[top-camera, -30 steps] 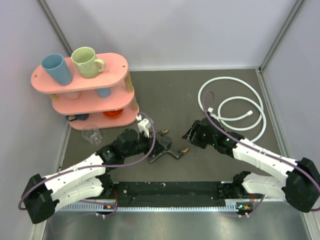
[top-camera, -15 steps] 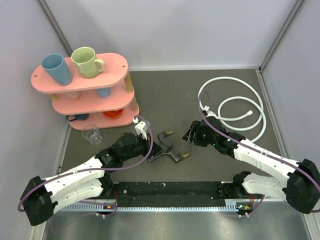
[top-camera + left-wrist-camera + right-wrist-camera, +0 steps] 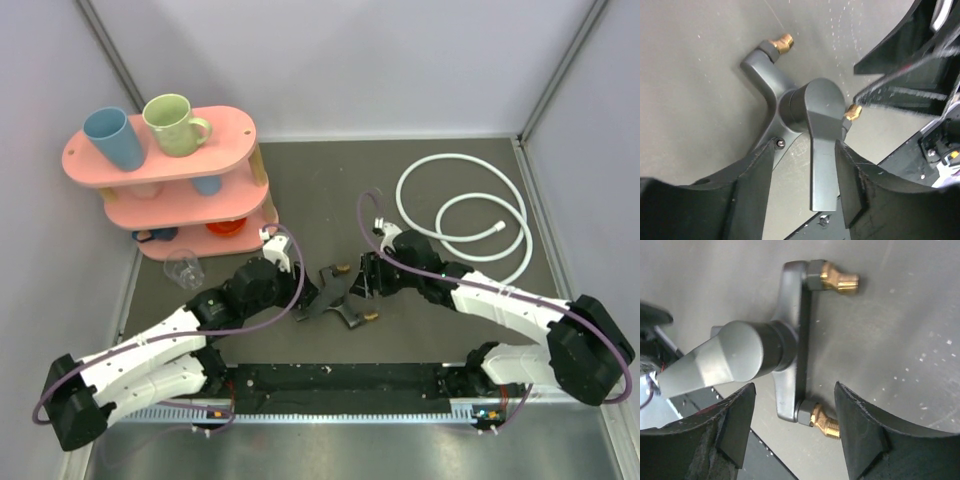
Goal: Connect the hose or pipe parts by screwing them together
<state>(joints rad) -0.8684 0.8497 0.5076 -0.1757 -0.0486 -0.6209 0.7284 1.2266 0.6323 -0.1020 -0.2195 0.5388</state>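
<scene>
The black Y-shaped tap fitting (image 3: 335, 295) lies on the dark table between both grippers, brass ends pointing right. In the left wrist view its grey lever (image 3: 822, 170) runs between my left gripper's (image 3: 802, 155) jaws; they stand apart, with a gap on the left side. My right gripper (image 3: 794, 390) is open over the fitting (image 3: 790, 340), its fingers on either side of the lower brass threaded end (image 3: 826, 423) without touching it. The white hose (image 3: 461, 157) lies coiled in loops at the back right, away from both grippers (image 3: 308, 290) (image 3: 366, 278).
A pink three-tier shelf (image 3: 235, 125) stands at the back left with a blue cup (image 3: 113, 137) and a green mug (image 3: 172, 123) on top. A clear glass (image 3: 183, 268) sits before it. A black rail (image 3: 340, 380) runs along the near edge.
My left gripper has opened and released the fitting's lever. The right arm has swung left from near the hose to the fitting. The fitting has turned slightly on the table.
</scene>
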